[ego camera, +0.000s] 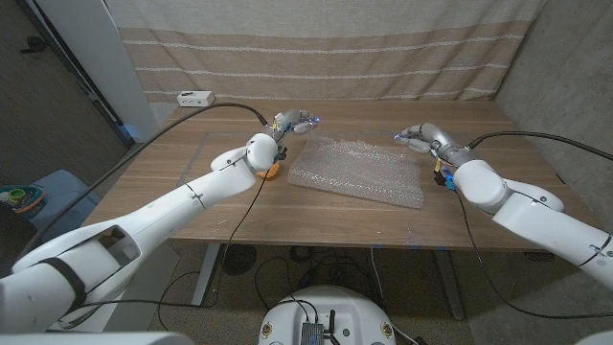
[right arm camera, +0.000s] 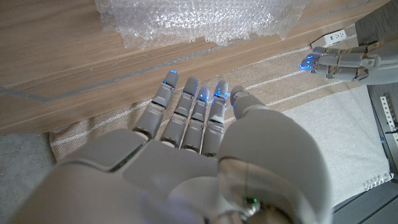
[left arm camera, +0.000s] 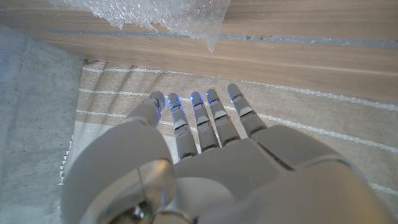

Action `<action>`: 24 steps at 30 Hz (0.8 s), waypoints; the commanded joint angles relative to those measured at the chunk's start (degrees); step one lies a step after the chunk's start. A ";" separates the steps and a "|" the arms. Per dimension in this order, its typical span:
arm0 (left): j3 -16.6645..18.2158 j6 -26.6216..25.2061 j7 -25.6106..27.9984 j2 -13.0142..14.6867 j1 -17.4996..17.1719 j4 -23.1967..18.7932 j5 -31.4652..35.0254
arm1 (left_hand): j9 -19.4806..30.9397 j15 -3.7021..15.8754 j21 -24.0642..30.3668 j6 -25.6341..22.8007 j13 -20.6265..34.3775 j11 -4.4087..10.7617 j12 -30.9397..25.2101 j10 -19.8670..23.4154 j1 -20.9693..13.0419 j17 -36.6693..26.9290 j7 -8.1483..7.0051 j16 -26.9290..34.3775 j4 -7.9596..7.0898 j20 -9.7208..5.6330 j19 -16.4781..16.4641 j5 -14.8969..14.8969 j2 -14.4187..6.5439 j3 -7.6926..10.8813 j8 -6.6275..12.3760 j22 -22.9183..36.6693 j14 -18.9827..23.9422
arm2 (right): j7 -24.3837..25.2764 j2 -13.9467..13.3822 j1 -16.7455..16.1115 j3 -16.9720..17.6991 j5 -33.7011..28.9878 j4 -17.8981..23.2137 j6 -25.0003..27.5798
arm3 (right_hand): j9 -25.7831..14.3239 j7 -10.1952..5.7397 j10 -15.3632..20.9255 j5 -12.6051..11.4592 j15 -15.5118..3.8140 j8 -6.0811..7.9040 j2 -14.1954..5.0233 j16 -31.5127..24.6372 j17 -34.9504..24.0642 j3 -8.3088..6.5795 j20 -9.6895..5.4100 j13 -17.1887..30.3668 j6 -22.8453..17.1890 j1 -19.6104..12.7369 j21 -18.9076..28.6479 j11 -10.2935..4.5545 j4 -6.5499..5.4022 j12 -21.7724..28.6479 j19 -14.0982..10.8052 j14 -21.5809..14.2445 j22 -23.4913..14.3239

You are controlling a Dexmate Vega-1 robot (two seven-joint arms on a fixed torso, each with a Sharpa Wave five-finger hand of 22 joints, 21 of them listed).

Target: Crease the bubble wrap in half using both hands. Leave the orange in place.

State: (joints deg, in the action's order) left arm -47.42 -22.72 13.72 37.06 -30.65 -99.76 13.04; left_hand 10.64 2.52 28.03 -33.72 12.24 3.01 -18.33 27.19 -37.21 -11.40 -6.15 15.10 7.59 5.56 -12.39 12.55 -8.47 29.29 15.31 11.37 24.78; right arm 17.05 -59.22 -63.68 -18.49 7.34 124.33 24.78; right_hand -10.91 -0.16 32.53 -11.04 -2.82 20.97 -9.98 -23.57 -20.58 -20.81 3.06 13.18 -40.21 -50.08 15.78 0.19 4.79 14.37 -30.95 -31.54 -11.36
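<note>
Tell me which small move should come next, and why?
Probably lower both hands onto the far corners of the bubble wrap. It lies flat and unfolded, the left hand and right hand are open and hold nothing, and the orange lies beside its left edge.

table: brown wooden table top (ego camera: 220, 206), matt, fine straight grain, with thin pale lines on it
wrap: clear plastic bubble wrap sheet (ego camera: 359, 170), glossy, pebbled with small bubbles, crinkled at the edges
hands: left hand (left arm camera: 205, 168) and right hand (right arm camera: 199, 149) of smooth light grey plastic with a soft sheen, segmented fingers
arms: white plastic arm shells (ego camera: 172, 206), smooth and glossy
curtain: beige woven cloth curtain (ego camera: 316, 48) with pale stripes, matt, coarse weave
fruit: small orange (ego camera: 272, 171), dull skin
cables: black cables (ego camera: 235, 105), smooth
</note>
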 commanded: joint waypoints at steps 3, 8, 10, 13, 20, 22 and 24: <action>1.02 -0.96 1.88 1.45 -7.57 -10.84 14.28 | 0.39 1.49 5.09 -7.73 2.27 -0.17 -3.76 8.54 -1.37 -5.31 1.84 7.14 1.43 -1.21 -7.97 -0.37 -1.41 -0.58 0.80 1.35 8.40 | -2.51 -4.92 -2.67 -0.62 -2.31 10.38 13.61 | -0.52 0.64 6.19 -0.25 -3.39 1.07 -0.39 -6.27 -6.35 -0.45 -0.54 2.27 -6.31 -2.23 2.62 -0.04 2.04 4.20 -3.19 -5.20 -1.04; 1.64 -1.40 -3.07 1.64 -7.79 -13.06 14.75 | 2.17 0.93 11.61 -17.24 6.85 -1.29 -9.37 16.52 -5.65 -15.20 6.10 18.93 2.10 -2.31 -14.54 -0.31 -1.26 -2.10 2.24 3.00 14.38 | -6.59 -7.47 -1.19 -0.98 -0.54 12.84 17.63 | -1.59 1.46 11.48 -0.14 -3.63 2.73 -0.26 -12.20 -13.07 -0.23 -0.52 4.92 -10.16 -3.42 5.54 1.66 2.98 8.77 -5.59 -8.76 -2.29; 1.63 -1.71 -5.06 1.53 -7.61 -13.53 14.95 | 3.66 0.93 14.13 -19.07 9.03 -1.61 -11.85 19.25 -7.24 -19.11 7.68 23.60 2.11 -2.48 -16.59 -0.09 -1.21 -2.77 3.10 3.63 16.43 | -8.45 -8.35 0.02 -1.57 0.12 13.34 18.84 | -2.26 1.65 12.24 -0.10 -3.24 3.56 -0.21 -14.18 -15.37 -0.03 -0.48 5.89 -11.07 -3.68 6.74 1.64 3.11 9.98 -6.45 -9.83 -2.90; 1.63 -1.79 -7.72 1.25 -7.28 -13.96 14.88 | 6.83 1.01 19.00 -22.32 13.90 -1.60 -16.76 22.63 -9.84 -26.48 9.74 31.67 1.95 -3.39 -19.79 0.44 -1.37 -3.99 5.07 4.96 18.49 | -11.20 -9.30 2.07 -2.60 1.13 13.58 20.01 | -3.48 2.21 13.91 -0.06 -3.21 5.19 -0.17 -17.45 -19.05 0.25 -0.36 7.66 -12.64 -4.18 8.60 1.77 3.27 12.26 -7.56 -11.94 -3.78; 0.06 -6.50 -17.26 1.09 -4.93 -16.50 16.43 | 14.41 2.37 30.86 -28.53 25.35 -0.87 -27.56 29.49 -13.98 -33.03 9.84 42.59 1.69 -5.56 -25.15 2.32 -1.64 -3.80 11.23 10.33 29.24 | -20.72 -10.79 10.50 -8.07 1.84 13.52 23.10 | -6.36 3.35 15.85 -0.05 -3.02 8.41 -0.17 -22.47 -24.33 0.89 -0.09 11.86 -14.56 -5.36 13.44 1.78 3.50 16.79 -10.84 -15.08 -6.20; -0.33 -8.44 -20.45 0.65 -3.89 -16.66 16.13 | 15.72 2.63 32.49 -28.97 27.26 -0.59 -28.98 30.00 -14.14 -33.49 9.91 43.25 1.56 -5.84 -25.85 2.58 -1.53 -3.88 12.30 10.98 29.97 | -23.29 -10.57 13.03 -10.07 1.41 12.99 23.33 | -6.91 3.51 16.38 -0.11 -3.09 9.00 -0.13 -23.51 -25.43 0.94 -0.09 12.63 -14.89 -5.66 14.29 1.94 3.61 17.67 -10.92 -15.71 -6.85; -0.84 -10.45 -24.76 0.27 -2.26 -16.58 15.06 | 18.16 3.00 34.93 -29.94 30.75 -0.53 -31.44 30.92 -14.54 -34.74 9.46 44.71 1.57 -6.35 -26.71 3.07 -1.31 -3.85 14.50 11.71 31.80 | -26.05 -10.21 15.48 -12.01 1.00 12.28 23.24 | -7.64 3.74 17.14 -0.19 -2.97 9.86 -0.04 -24.59 -26.60 1.06 0.17 13.59 -15.56 -5.96 15.40 2.33 3.69 18.78 -11.24 -16.22 -7.61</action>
State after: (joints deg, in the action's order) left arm -46.53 -26.45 3.43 38.25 -36.59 -113.63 27.75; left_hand 26.51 4.96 60.55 -62.53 39.75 2.32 -47.47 57.03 -50.45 -44.94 3.71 58.33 9.38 -0.34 -38.02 15.00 -9.44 25.11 27.66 22.21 54.64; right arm 3.26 -68.10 -58.65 -23.14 8.16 136.72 44.12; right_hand -17.70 3.58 48.80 -11.03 -5.46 29.93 -9.98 -46.93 -45.83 -19.82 3.08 25.68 -54.70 -55.21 30.00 2.22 8.26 31.97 -41.57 -46.93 -18.07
